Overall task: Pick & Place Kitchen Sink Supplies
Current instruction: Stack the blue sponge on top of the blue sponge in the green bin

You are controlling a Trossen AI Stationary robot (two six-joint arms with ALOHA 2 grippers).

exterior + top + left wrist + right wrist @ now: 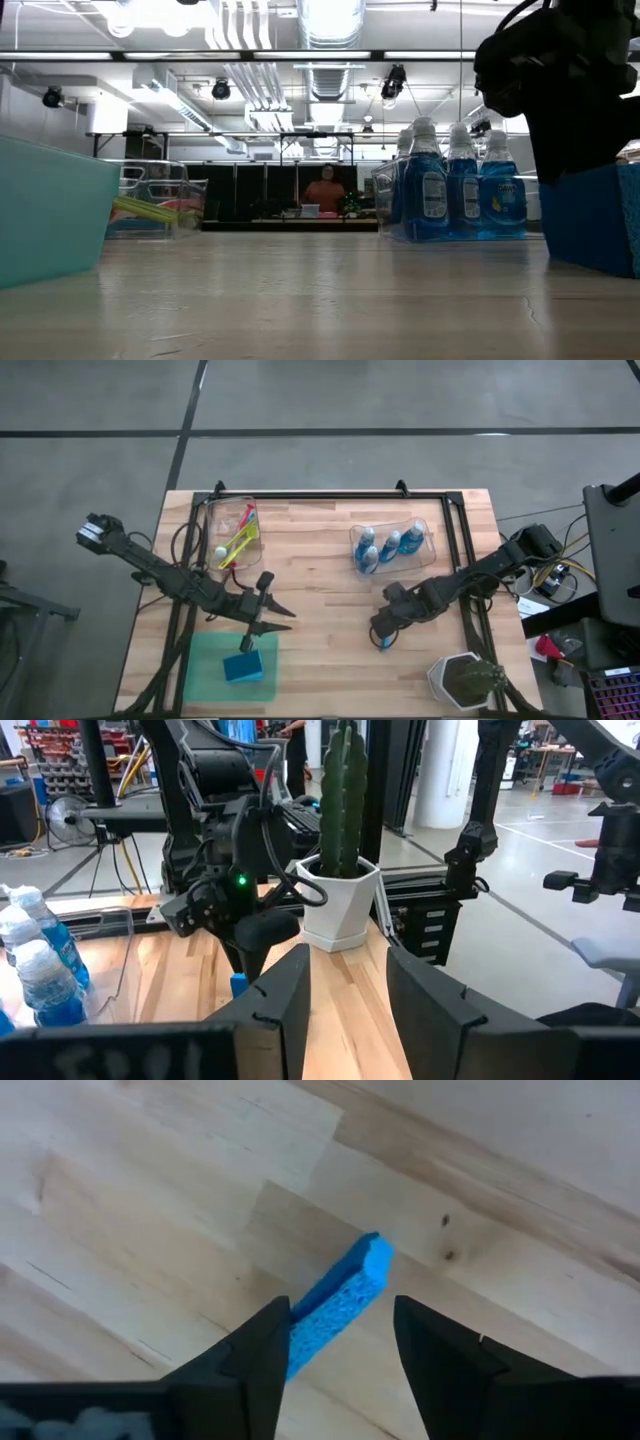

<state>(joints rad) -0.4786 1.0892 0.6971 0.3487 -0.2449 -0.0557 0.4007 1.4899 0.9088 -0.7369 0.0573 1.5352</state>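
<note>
The right gripper (pixel 335 1350), fingers parted, hangs over a blue sponge (pixel 335 1302) standing on its long edge on the bare wooden table (pixel 320 610), apparently touching one finger, its long axis running forward between the fingers, while the left gripper (pixel 285 615) waits, released, beside the green tray (pixel 205 670).

Even, bright overhead light falls on the pale wooden worktop (pixel 320 610), with only soft, short shadows under the dark arms. In the low view, ceiling lamps flare white, the dark arm at the right edge is backlit to a silhouette, and the near worktop blurs.
</note>
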